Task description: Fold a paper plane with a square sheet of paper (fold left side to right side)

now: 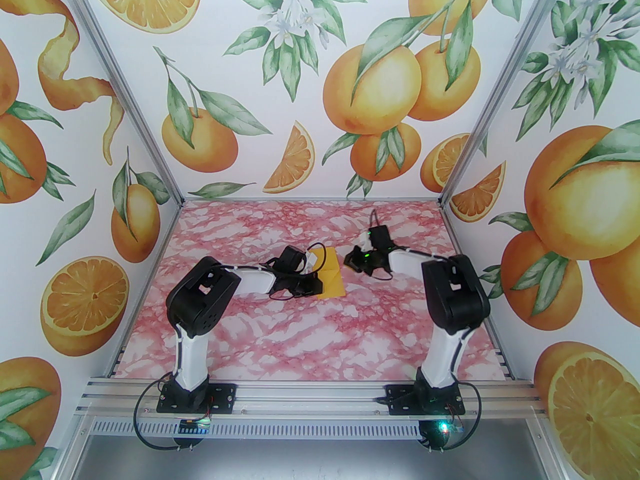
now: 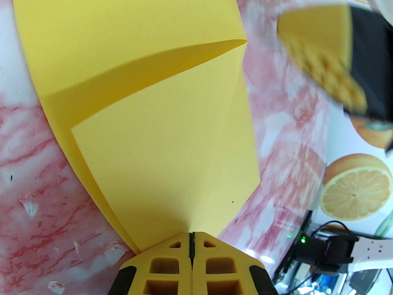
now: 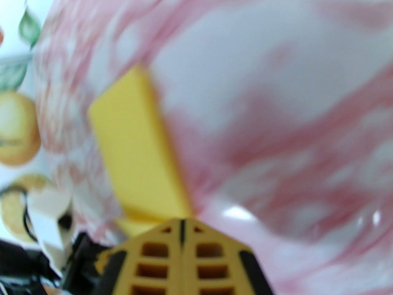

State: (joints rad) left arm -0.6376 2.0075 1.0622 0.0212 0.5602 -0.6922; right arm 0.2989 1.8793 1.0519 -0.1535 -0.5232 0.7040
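The left gripper (image 2: pixel 192 237) has its jaws pressed together on the near edge of the square sheet of paper (image 2: pixel 147 140), both yellow layers running into the seam between the fingers; from above, this gripper (image 1: pixel 311 280) sits low at the sheet's left side, over the pink marbled table (image 1: pixel 300 338). The sheet (image 1: pixel 334 275) lies near the middle of the table, between the two arms, already doubled over; a top flap curves across the lower layer with its free corner lifted and shadowed, so the fold looks loose rather than creased. The right gripper (image 3: pixel 182 224) has its fingers closed together with nothing I can make out between them, though its own view is blurred; seen from overhead the right gripper (image 1: pixel 352 260) hovers just beside the sheet's far right corner, and the left wrist view shows the right gripper (image 2: pixel 325 63) apart from the paper.

The step in hand seems to be bringing the left side over onto the right; doing it well means laying the pinched edge squarely on the opposite edge before release; the right gripper's closed tips suit pressing the flap flat and running along the fold; thin paper may spring back or slide on the smooth top, so pin it first.
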